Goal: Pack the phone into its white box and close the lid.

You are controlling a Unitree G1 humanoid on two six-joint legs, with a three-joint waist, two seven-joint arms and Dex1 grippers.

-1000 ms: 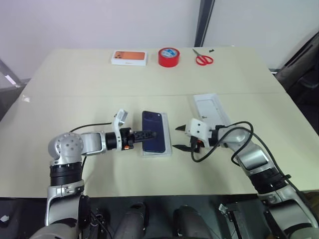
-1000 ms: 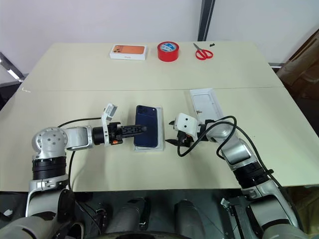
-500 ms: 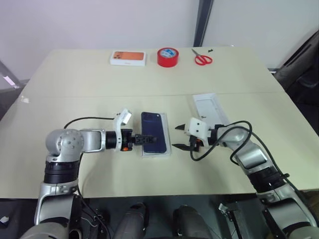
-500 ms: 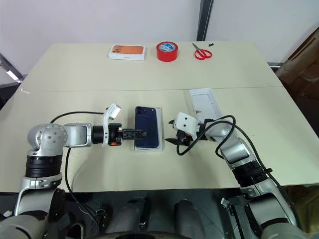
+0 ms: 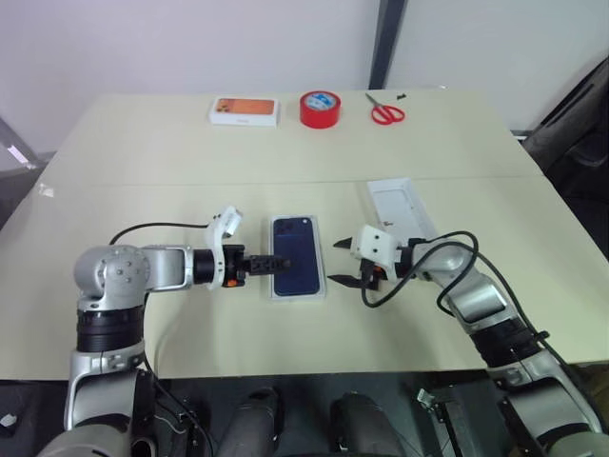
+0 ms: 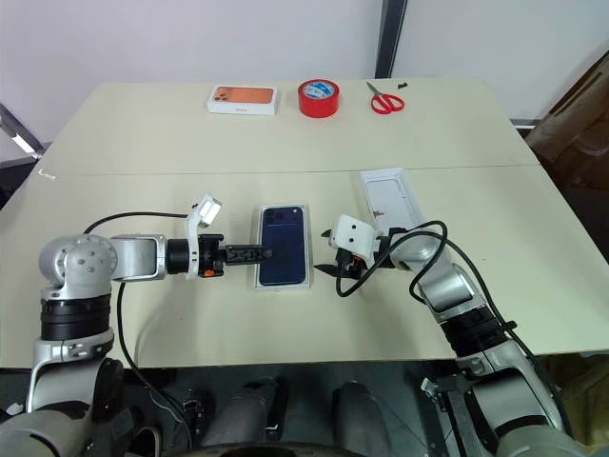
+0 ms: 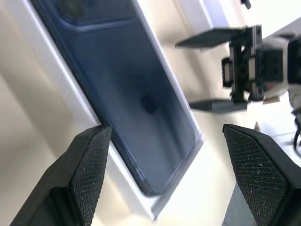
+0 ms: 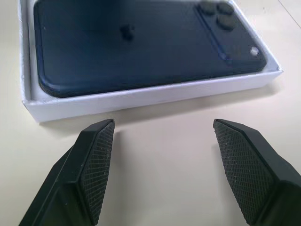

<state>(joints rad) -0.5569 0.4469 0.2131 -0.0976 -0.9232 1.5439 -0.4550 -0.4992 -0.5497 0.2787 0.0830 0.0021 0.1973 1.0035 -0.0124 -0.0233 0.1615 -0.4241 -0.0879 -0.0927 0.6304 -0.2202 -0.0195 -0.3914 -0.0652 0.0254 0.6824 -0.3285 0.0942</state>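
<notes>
The dark blue phone (image 5: 296, 268) lies back-up inside the white box (image 5: 275, 289) in the middle of the table, its camera cluster at the far end. My left gripper (image 5: 284, 264) points at the box's left side, open, its fingers (image 7: 91, 160) standing wide apart over the box with nothing between them. Just off the box's right side my right gripper (image 5: 340, 264) is open, apart from the box wall (image 8: 141, 99). The lid (image 5: 403, 208) rests on the table behind the right gripper, white inside facing up.
Along the table's far edge sit a white box with an orange picture (image 5: 245, 110), a red tape roll (image 5: 322, 108) and red scissors (image 5: 387, 113). Black cables loop from both wrists over the table.
The left gripper has rolled and drawn back a little toward the left. The phone, which sat askew on the box, now lies flat in it. The right gripper has kept still.
</notes>
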